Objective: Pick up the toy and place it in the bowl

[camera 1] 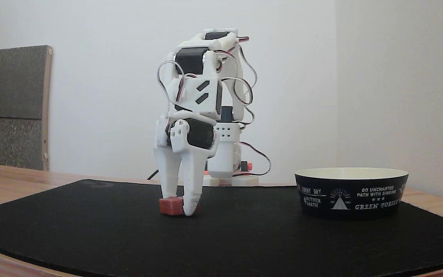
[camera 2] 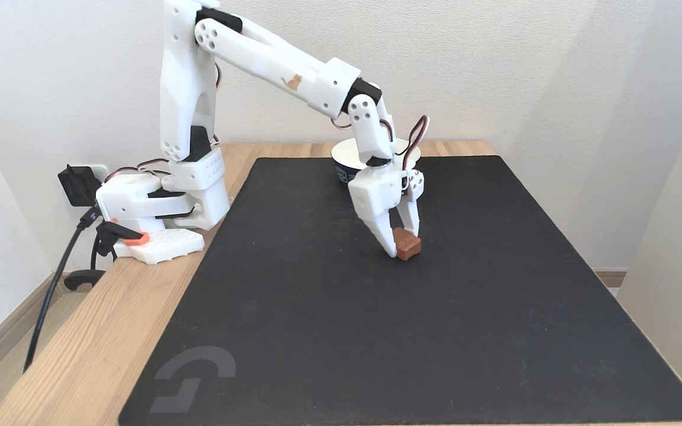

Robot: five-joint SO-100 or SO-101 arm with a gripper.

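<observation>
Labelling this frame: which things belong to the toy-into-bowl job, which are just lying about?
Job:
- small red-brown block toy, between the fingers
- white two-finger gripper
- black round bowl with white text

Lying about:
- black mat
- grey board against the wall
- black power cable

Small flat red-brown toy block [camera 1: 170, 206] [camera 2: 407, 243]. Low round bowl [camera 1: 351, 200] [camera 2: 343, 158]: black exterior, white printed text, tent emblem, cream-white interior. White plastic two-finger gripper [camera 1: 181, 202] [camera 2: 399, 242] with black servo housings. Black rectangular mat [camera 1: 244, 238] [camera 2: 341, 331] bearing grey logo. Light wood table [camera 1: 2, 181] [camera 2: 98, 349].
</observation>
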